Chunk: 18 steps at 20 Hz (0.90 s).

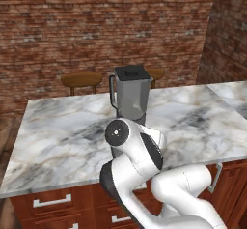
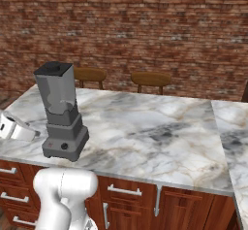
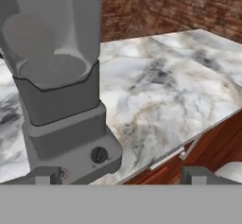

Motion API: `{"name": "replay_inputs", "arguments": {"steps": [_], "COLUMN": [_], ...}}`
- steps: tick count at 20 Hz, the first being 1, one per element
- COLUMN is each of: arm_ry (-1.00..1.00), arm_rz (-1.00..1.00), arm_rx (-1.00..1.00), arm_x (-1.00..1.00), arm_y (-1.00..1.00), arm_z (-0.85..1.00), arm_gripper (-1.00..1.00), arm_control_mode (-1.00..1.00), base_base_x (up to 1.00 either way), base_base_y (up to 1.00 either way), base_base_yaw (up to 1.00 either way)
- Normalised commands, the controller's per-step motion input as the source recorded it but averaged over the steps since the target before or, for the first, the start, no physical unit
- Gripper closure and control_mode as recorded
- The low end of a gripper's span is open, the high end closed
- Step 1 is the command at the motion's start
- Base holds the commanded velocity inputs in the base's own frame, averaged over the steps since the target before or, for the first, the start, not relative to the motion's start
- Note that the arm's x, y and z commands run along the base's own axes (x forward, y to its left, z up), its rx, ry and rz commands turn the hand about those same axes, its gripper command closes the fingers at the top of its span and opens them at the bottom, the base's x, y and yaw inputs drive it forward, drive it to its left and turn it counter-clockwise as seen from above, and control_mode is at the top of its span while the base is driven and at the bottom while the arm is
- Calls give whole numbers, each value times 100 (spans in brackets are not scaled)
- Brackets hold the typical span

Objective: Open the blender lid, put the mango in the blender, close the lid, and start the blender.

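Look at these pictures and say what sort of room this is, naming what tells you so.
Most likely a kitchen with a bar-style island: a blender stands on a marble counter, wooden drawers sit beneath it, and round wooden stools wait along a brick wall.

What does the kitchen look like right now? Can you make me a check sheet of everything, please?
Surface: marble counter over wooden drawers.
Job's things: blender stands upright near the counter's front edge; blender lid sits shut on the jar; black knob faces the hand camera. Mango: inside the jar.
Clutter: nothing seen.
Pincer: pincer open, holding nothing, low in front of the blender base.
Cables: nothing seen.
Surroundings: brick wall; two wooden stools behind the counter.
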Motion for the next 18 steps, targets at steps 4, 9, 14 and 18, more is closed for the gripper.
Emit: {"name": "replay_inputs", "arguments": {"steps": [4, 9, 14, 18], "arm_ry": [16, 14, 13, 7], "arm_rz": [-23, -7, 7, 12], "arm_rx": [-12, -8, -9, -7], "arm_x": [26, 35, 19, 1], "arm_y": [5, 0, 0, 0], "arm_z": [0, -2, -37, -65], "arm_gripper": [-100, -100, -100, -100], "arm_control_mode": [-100, -100, -100, -100], "base_base_x": [0, 0, 0, 0], "base_base_y": [0, 0, 0, 0], "base_base_yaw": [0, 0, 0, 0]}}
